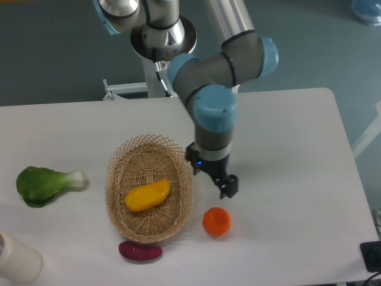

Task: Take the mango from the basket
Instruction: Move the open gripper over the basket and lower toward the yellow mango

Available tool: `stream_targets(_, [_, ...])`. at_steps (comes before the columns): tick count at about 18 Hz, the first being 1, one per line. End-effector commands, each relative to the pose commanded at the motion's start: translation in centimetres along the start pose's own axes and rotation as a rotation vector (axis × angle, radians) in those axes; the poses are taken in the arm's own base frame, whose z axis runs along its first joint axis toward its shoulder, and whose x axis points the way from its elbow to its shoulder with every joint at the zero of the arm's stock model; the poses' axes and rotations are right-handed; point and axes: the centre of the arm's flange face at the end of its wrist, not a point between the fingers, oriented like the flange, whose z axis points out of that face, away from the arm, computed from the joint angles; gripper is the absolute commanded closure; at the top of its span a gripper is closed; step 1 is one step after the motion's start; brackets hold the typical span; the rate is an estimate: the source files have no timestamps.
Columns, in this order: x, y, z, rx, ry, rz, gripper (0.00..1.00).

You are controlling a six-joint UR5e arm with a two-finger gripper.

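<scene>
Smooth, elongated yellow mango (147, 195) lying tilted inside the oval tan woven wicker basket (119, 173), lower centre of frame. Black two-finger gripper (225, 186) poised right of the basket rim, above a round orange fruit (216, 221); open or closed, cannot tell.

Looks like we're in a robotics lab, not anyone's kitchen. We've got an industrial-style arm (214, 89) with blue joint caps bolted by a plain white bench (286, 149), grey-blue floor (53, 47) behind it, and toy-looking produce laid out like test props: a leafy green (44, 183), an orange (216, 221), a basket (149, 187).
</scene>
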Motion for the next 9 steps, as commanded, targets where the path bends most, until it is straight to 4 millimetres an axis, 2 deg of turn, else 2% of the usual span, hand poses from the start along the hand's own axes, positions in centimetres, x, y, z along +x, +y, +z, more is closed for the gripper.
stream_targets(5, [3.3,-3.8,2.4,-0.015,0.040,0.015,0.00])
stream_targets(9, [5.2,-5.3,4.1,-0.029,0.066,0.027,0.00])
